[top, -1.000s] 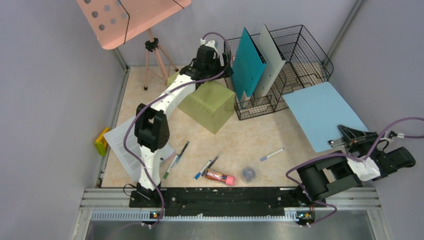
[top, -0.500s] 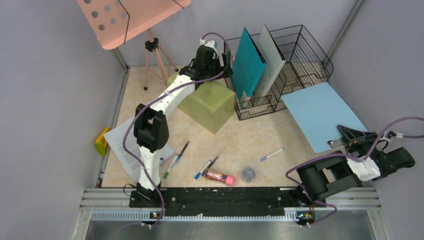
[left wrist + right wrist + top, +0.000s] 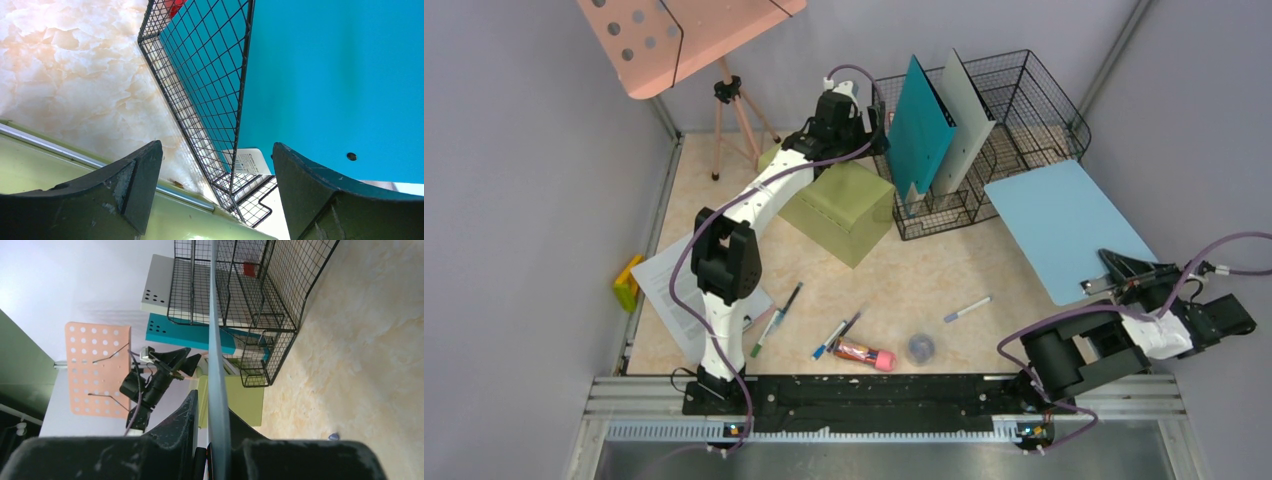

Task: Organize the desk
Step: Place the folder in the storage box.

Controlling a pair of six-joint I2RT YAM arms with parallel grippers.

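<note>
The desk (image 3: 904,270) is a beige marble-patterned top. My right gripper (image 3: 1121,266) is at the right edge, shut on the near corner of a light blue folder (image 3: 1064,220). In the right wrist view the folder (image 3: 216,340) runs edge-on between my shut fingers (image 3: 187,415). My left gripper (image 3: 864,130) is open and empty at the back, over the olive-green box (image 3: 844,210) and next to the black wire basket (image 3: 1024,110). The left wrist view shows the basket mesh (image 3: 200,75) and the box's silver handle (image 3: 75,156) between the open jaws.
A teal folder (image 3: 919,125) and a grey folder (image 3: 964,120) stand in the basket. Several pens (image 3: 969,308), a red-pink tube (image 3: 864,352) and a small grey ball (image 3: 921,347) lie near the front. Paper sheets (image 3: 669,285), a yellow item (image 3: 627,283) and a tripod stand (image 3: 729,115) are on the left.
The light blue folder's far edge has shifted slightly up and left in my right gripper, and the right wrist has moved slightly. The left arm has not moved.
</note>
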